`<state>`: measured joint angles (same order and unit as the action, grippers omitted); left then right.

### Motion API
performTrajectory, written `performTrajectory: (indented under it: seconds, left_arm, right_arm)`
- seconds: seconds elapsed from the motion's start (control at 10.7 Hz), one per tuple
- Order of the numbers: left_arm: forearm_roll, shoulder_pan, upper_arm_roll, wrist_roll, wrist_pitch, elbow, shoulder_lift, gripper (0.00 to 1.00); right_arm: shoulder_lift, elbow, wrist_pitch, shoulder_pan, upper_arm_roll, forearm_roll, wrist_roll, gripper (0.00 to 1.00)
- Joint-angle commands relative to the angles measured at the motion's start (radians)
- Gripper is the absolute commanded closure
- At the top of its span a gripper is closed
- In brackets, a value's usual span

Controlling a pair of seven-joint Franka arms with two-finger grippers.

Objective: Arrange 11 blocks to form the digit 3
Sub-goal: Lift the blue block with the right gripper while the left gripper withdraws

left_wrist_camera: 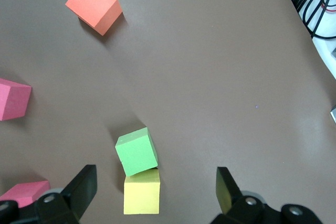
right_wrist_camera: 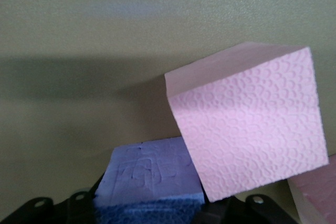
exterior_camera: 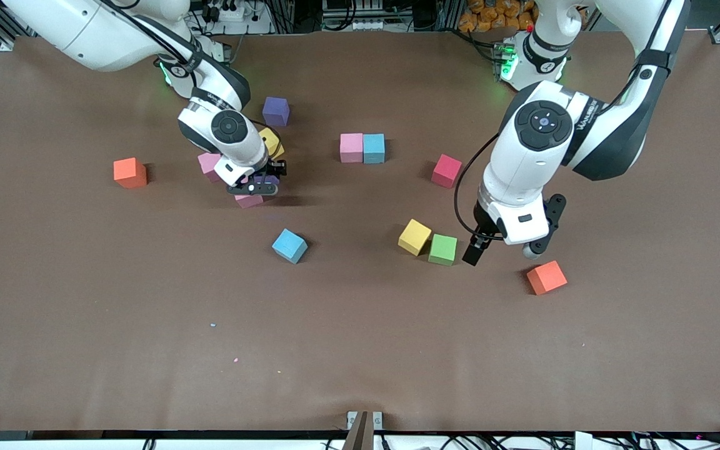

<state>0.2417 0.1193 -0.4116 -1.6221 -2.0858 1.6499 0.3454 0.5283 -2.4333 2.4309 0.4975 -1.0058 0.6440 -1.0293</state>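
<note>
Orange cube (exterior_camera: 546, 277): nearest the front camera, toward the left arm's end; not one of the 11 blocks.
Front view, blocks: a pink-and-blue pair (exterior_camera: 362, 148) lies touching at mid-table. It is judged the only possible start of the digit 3.
Front view, loose blocks: a yellow cube (exterior_camera: 414, 237) and a green cube (exterior_camera: 442, 249) touch at a corner. A lone blue cube (exterior_camera: 289, 245), a crimson cube (exterior_camera: 446, 170) and a purple cube (exterior_camera: 275, 111) lie well apart.
Front view, right gripper (exterior_camera: 254, 187): it is low over a second purple cube. Two pink blocks (exterior_camera: 209, 164) and a second yellow block (exterior_camera: 271, 142) lie close by, half hidden by the arm. Whether anything is gripped cannot be told.
Front view, left gripper (exterior_camera: 504, 250): it is held over bare table between the green cube and the orange cube.
Left wrist view: the jaws stand wide apart and empty. Two crimson blocks are shown here, though only one shows from the front.
Right wrist view: beside the purple cube between the jaws is a pink cube, tilted on an edge, and whether the grip is closed cannot be told here either.
Progress: no row of three is formed, so nearly all the placing is judged left to do.
</note>
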Motion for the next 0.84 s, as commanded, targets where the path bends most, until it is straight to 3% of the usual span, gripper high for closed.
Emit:
performTrajectory:
  seconds: [0.0,0.19,0.47,0.56,0.75]
  left_arm:
    - [0.019,-0.007,-0.009,-0.007,0.029,-0.001,-0.026,0.0]
    - [0.019,-0.009,-0.009,0.005,0.062,-0.002,-0.055,0.0]
    - [0.016,-0.009,-0.016,0.008,0.116,-0.002,-0.091,0.0]
    - [0.016,-0.009,-0.018,0.01,0.136,-0.002,-0.103,0.0]
    - [0.016,-0.015,-0.012,0.062,0.161,-0.002,-0.097,0.0]
  right_arm:
    - [0.006,0.008,-0.007,-0.005,-0.002,0.013,-0.011,0.52]
    - [0.006,0.033,-0.073,-0.007,-0.016,0.009,-0.017,0.6]
    - [0.004,0.078,-0.159,-0.005,-0.117,-0.056,-0.017,0.65]
    - [0.004,0.083,-0.179,-0.01,-0.155,-0.058,-0.014,0.72]
    - [0.004,0.083,-0.182,-0.025,-0.191,-0.058,0.008,0.78]
